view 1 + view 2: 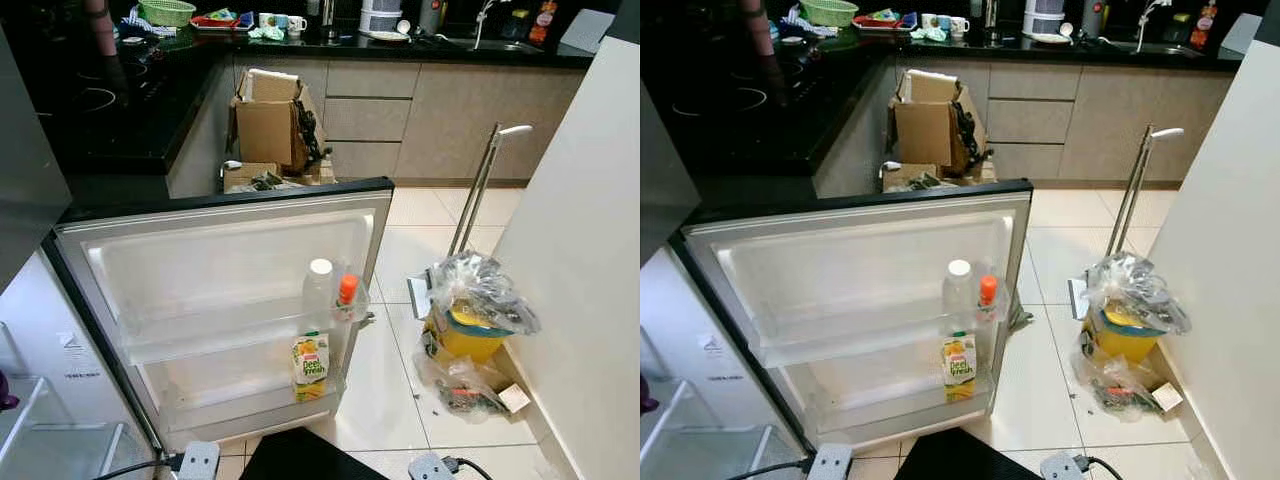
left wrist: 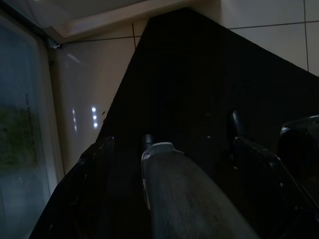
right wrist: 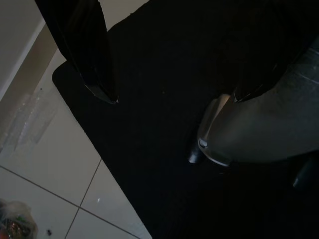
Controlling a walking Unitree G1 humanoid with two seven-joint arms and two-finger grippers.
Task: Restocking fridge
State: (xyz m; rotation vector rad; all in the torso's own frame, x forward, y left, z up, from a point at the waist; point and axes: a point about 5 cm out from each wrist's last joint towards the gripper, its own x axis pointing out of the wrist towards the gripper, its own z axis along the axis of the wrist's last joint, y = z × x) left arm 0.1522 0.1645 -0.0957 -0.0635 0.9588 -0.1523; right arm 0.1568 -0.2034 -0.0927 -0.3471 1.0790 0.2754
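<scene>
The fridge door (image 1: pixel 230 290) stands wide open before me, its white inner side facing me. On its middle shelf stand a clear bottle with a white cap (image 1: pixel 318 290) and a smaller bottle with an orange cap (image 1: pixel 346 296). A yellow-green juice carton (image 1: pixel 310 366) stands on the lower shelf. Part of the fridge's inside (image 1: pixel 40 420) shows at the lower left. My left gripper (image 2: pixel 173 142) hangs open over a black mat (image 2: pixel 199 74) with nothing between its fingers. My right gripper (image 3: pixel 175 98) also hangs open and empty above that mat.
Cardboard boxes (image 1: pixel 270 125) sit behind the door by the cabinets. A yellow bin with a plastic bag (image 1: pixel 470 315) and a long-handled dustpan (image 1: pixel 480 185) stand at the right by a white wall (image 1: pixel 590 250). Two grey parts of my arms show above the floor tiles.
</scene>
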